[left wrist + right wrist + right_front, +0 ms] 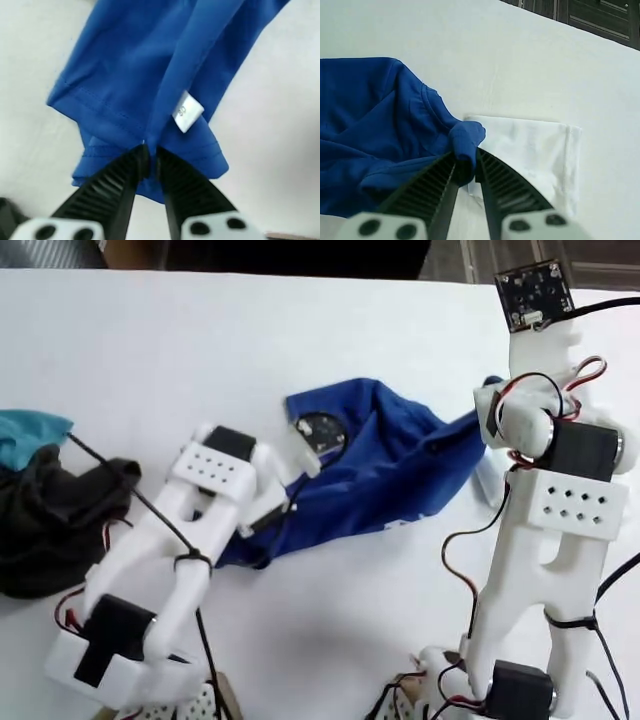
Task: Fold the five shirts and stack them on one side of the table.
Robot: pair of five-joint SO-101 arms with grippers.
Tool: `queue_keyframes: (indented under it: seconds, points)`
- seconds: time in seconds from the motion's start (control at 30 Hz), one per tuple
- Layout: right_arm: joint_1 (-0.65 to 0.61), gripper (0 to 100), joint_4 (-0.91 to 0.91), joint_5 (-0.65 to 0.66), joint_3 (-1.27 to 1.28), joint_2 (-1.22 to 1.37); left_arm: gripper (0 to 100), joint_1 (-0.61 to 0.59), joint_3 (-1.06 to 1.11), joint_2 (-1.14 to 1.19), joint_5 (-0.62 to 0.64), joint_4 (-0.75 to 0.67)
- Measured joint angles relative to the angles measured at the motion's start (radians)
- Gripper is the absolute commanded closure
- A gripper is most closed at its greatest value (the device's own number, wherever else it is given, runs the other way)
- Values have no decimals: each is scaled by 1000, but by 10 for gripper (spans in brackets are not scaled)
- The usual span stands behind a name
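A blue shirt hangs stretched and bunched between my two grippers over the middle of the white table. My left gripper is shut on the shirt's hem near a lower corner; its wrist view shows the black fingers pinching the blue cloth beside a small white tag. My right gripper is shut on a fold at the shirt's other end. A folded white shirt lies flat on the table just beyond that gripper.
A heap of dark shirts with a teal one behind it lies at the table's left edge. Dark furniture stands past the far edge. Both arm bases sit at the near edge.
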Motion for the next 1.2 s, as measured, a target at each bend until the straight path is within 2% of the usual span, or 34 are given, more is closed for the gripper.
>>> queue_keyframes:
  seconds: [0.2,0.47,0.7,1.0,1.1,1.2]
  points:
    - [0,978,0,0,0,0,822,0,20,0,0,-2]
    - [0,978,0,0,0,0,854,0,28,0,0,-2]
    - [0,978,0,0,0,0,972,3,32,0,0,-2]
    - [0,978,0,0,0,0,975,54,29,0,0,2]
    - [0,978,-34,0,0,0,975,44,-54,-3,-15,75]
    - [0,978,-84,0,-11,2,975,25,-213,-34,-46,206]
